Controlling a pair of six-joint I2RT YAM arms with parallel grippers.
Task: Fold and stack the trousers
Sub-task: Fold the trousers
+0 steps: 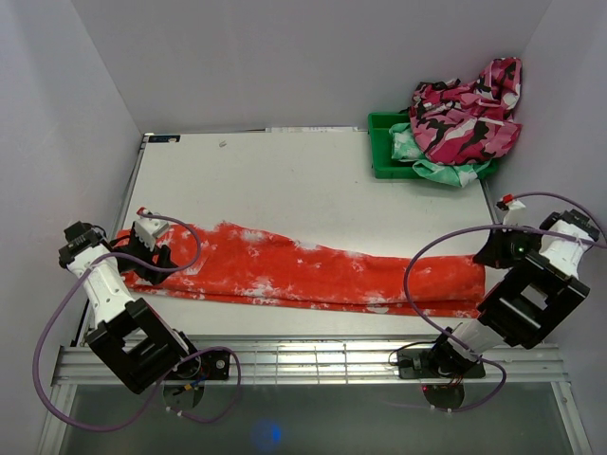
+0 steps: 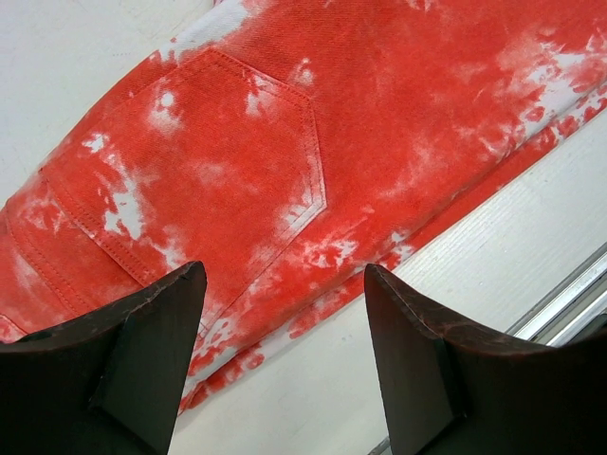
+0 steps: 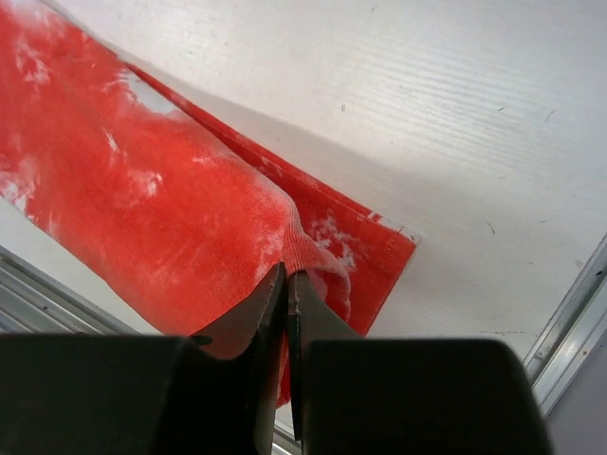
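Along the near edge of a white bench (image 1: pixel 285 180), red-orange white-speckled cloth trousers (image 1: pixel 313 270) lie stretched flat. The left hand (image 2: pixel 285 284) hovers over the pocket end, fingers apart. The right hand (image 3: pixel 287 280) pinches the hem end.

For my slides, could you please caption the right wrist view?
The right jaws, shut, pinch a raised fold at one end of the red, white-speckled trousers on the white table.

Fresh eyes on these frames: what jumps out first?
Red-orange trousers stretch along the near side. The right gripper is shut on a pinch of cloth at their hem end; the left gripper hangs open over the back pocket. A pink camouflage garment heaps on the green bin, far right.
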